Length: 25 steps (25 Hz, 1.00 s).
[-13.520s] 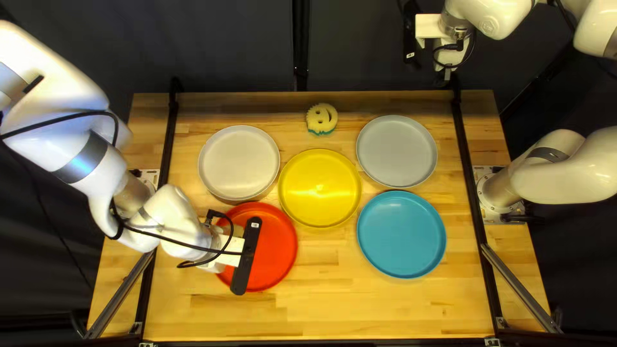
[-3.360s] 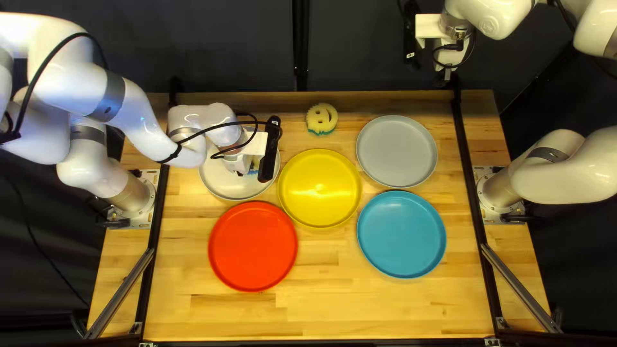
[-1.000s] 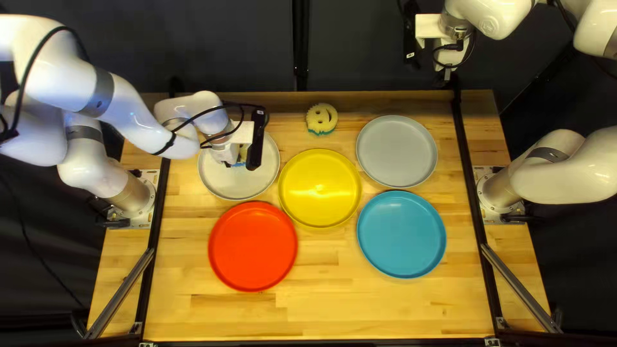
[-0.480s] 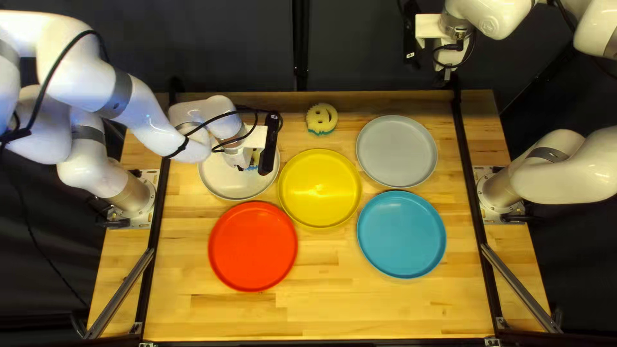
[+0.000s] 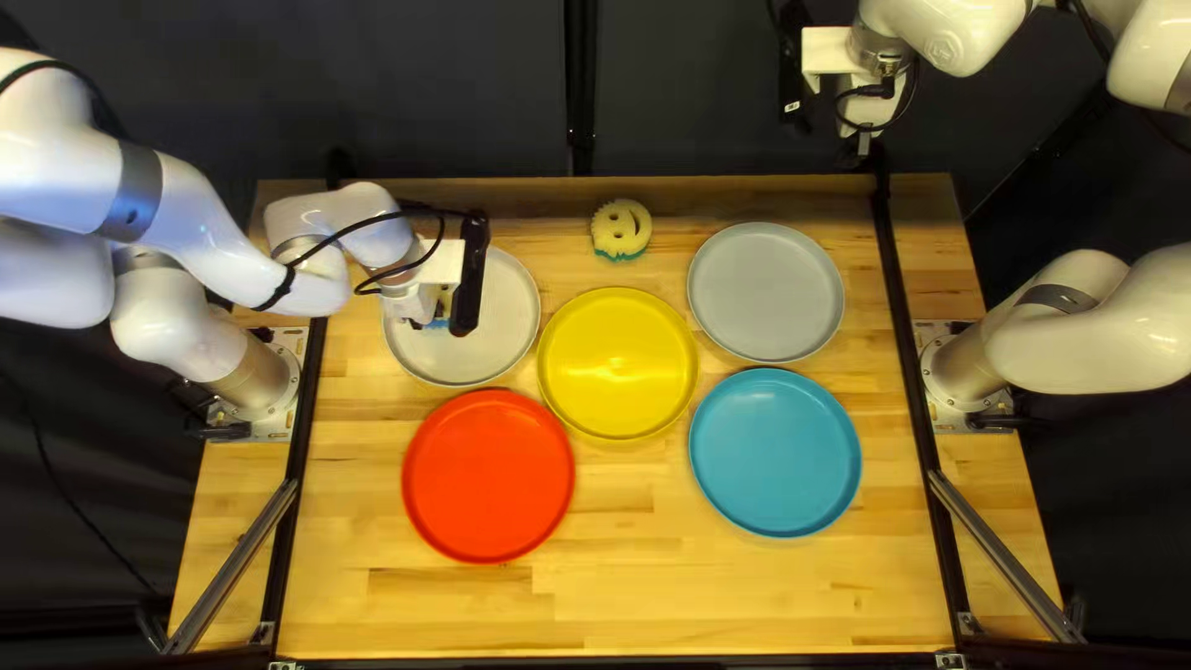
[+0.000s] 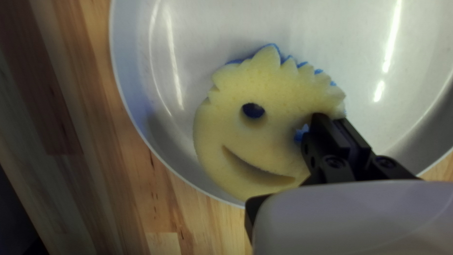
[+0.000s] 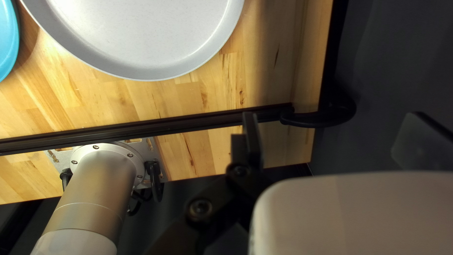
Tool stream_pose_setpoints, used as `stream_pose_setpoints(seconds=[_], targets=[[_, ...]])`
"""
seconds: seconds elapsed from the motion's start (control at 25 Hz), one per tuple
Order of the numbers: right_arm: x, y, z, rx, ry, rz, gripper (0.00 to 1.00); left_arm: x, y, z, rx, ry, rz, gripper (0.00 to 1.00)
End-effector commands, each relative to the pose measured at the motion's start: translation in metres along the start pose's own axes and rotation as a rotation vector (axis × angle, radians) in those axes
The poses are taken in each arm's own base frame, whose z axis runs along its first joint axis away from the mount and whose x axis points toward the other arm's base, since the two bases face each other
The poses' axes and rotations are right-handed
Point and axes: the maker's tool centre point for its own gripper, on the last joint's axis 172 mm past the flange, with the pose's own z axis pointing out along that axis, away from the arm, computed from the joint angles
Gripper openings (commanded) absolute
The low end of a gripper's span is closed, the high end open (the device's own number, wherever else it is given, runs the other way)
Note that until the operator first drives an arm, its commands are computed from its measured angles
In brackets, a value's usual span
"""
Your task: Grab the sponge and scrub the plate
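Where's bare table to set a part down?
Best: table strip along the near edge, below the red plate and blue plate; also between those two, below the yellow plate.
Crowded: white plate, with a sponge on it and my left arm reaching over.

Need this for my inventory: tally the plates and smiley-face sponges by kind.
Plates: 5 (whitish plate, grey plate, yellow plate, red plate, blue plate)
Smiley-face sponges: 2 (blue-backed sponge, green-backed sponge)
Total: 7

No readable text or labels
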Motion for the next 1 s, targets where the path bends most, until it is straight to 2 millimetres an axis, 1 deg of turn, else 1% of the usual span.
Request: stream_pose_setpoints(seconds=[0.04,0.08,0.32,0.44,0.52,0.6,0.68,0.8,1.0], targets=[[0.0,0.0,0.0,0.0,0.0,0.0,1.0,0.025,0.005,-0.001,0.004,0.015,0.014,0.0],[0.0,0.0,0.0,0.0,0.0,0.0,1.0,0.03,0.006,-0.001,0.004,0.017,0.017,0.0],[0.0,0.0,0.0,0.0,0.0,0.0,1.0,0.073,0.016,0.005,0.006,0.044,0.046,0.0],[0.0,0.0,0.0,0.0,0.0,0.0,1.0,0.089,0.023,0.001,0.012,0.053,0.065,0.0],[0.0,0.0,0.0,0.0,0.0,0.0,1.0,0.095,0.027,-0.002,0.016,0.057,0.076,0.0],[0.0,0.0,0.0,0.0,0.0,0.0,1.0,0.094,0.029,-0.004,0.02,0.057,0.085,0.0],[0.0,0.0,0.0,0.0,0.0,0.0,1.0,0.088,0.031,-0.008,0.023,0.056,0.086,0.0],[0.0,0.0,0.0,0.0,0.0,0.0,1.0,0.073,0.032,-0.012,0.027,0.05,0.082,0.0],[0.0,0.0,0.0,0.0,0.0,0.0,1.0,0.053,0.033,-0.008,0.024,0.036,0.075,0.0]])
